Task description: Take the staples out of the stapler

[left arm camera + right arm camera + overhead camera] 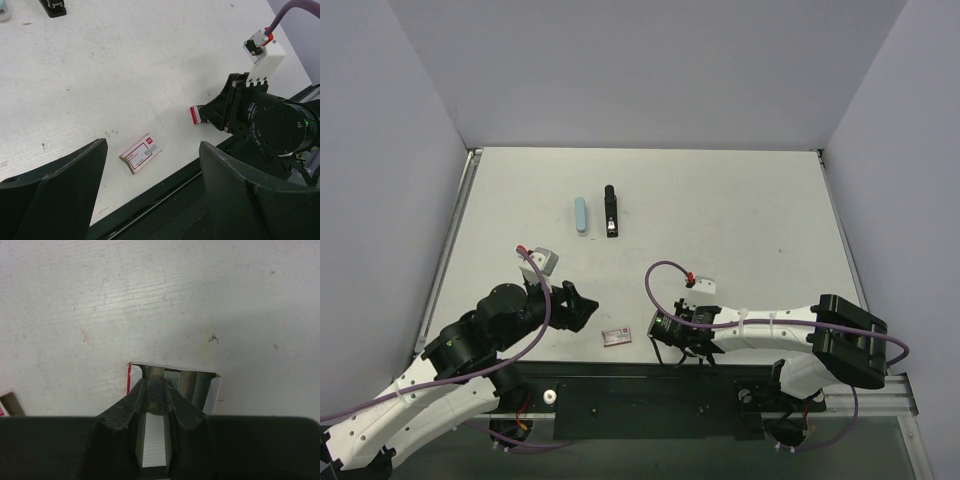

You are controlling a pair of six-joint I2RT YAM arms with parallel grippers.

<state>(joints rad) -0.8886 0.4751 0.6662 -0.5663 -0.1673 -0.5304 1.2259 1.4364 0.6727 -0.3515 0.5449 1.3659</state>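
Right gripper (155,388): nearest to the wrist camera; its dark fingers (131,401) are pinched narrow, reaching into a small open card tray (216,389).
Staple strip (153,450): shiny metal, between these fingers; whether it is clamped, or the tray wall is caught, cannot be told.
Tray: white walls, one red edge, more grey staple rows inside; no writing on it shows.
Stapler (610,210): black and slim, lying flat on the far middle part of the table (750,210), its long side pointing away from the arms, well apart from both grippers.
Pale blue bar (581,214): just beside the stapler on its left, parallel, not touching.
Staple box (141,153): white with red bands and a grey patch, flat near the front edge of the table, between the two grippers; there is print on it, but too small to read.
Left gripper (578,303): jaws spread wide, holding nothing, above the table just left of the staple box.
Right wrist housing (272,127): round and black, with white lettering that begins with "DM"; the rest is not legible.
Cable (655,275): purple, looping up from the right wrist.
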